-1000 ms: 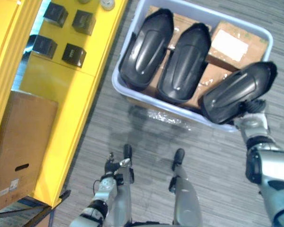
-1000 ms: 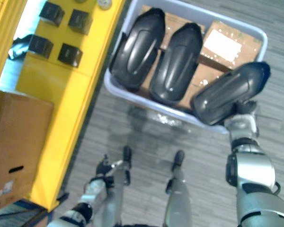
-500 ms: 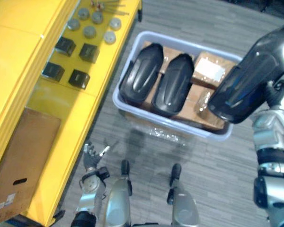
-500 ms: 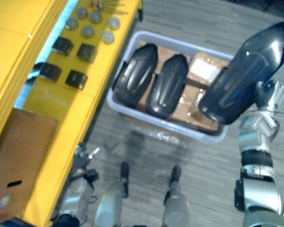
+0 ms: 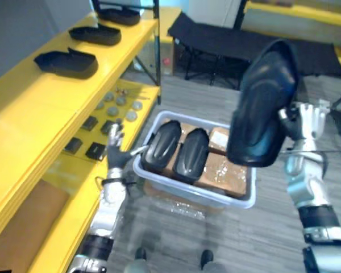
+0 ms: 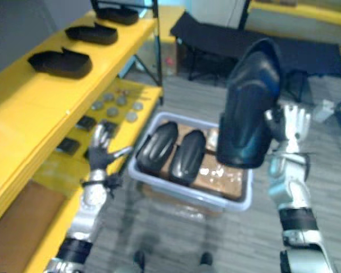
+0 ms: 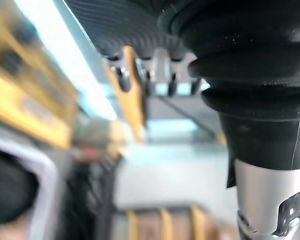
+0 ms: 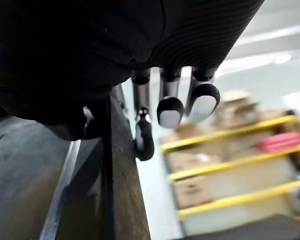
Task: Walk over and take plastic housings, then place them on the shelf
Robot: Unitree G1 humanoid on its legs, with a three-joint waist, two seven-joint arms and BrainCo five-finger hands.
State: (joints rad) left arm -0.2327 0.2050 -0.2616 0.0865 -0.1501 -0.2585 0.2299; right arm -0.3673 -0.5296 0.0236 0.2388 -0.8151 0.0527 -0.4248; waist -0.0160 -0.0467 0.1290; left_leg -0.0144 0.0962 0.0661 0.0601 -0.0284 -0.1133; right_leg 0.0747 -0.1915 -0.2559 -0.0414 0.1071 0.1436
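My right hand (image 5: 307, 122) holds a black plastic housing (image 5: 261, 108) upright, high above the bin, pinched at its edge between thumb and fingers (image 8: 170, 110); the housing's dark surface (image 8: 50, 190) lies beside them. Two more housings (image 5: 162, 145) (image 5: 190, 153) lie side by side in the pale bin (image 5: 193, 190). My left hand (image 5: 116, 153) is raised by the bin's left rim, open with fingers (image 7: 150, 75) spread, holding nothing. On the top of the yellow shelf (image 5: 40, 96), to my left, rest three housings (image 5: 65, 61) (image 5: 94, 34) (image 5: 119, 14).
Cardboard boxes (image 5: 227, 170) line the bin under the housings. The lower shelf level carries small black blocks (image 5: 94, 151) and grey discs (image 5: 122, 105). A brown carton (image 5: 23, 227) sits there too, nearer me. A black folding bench (image 5: 216, 40) stands behind the bin.
The camera has tilted up, bringing the shelf top into view. My right hand has lifted the housing out of the bin and turned it upright. My left hand has risen beside the bin.
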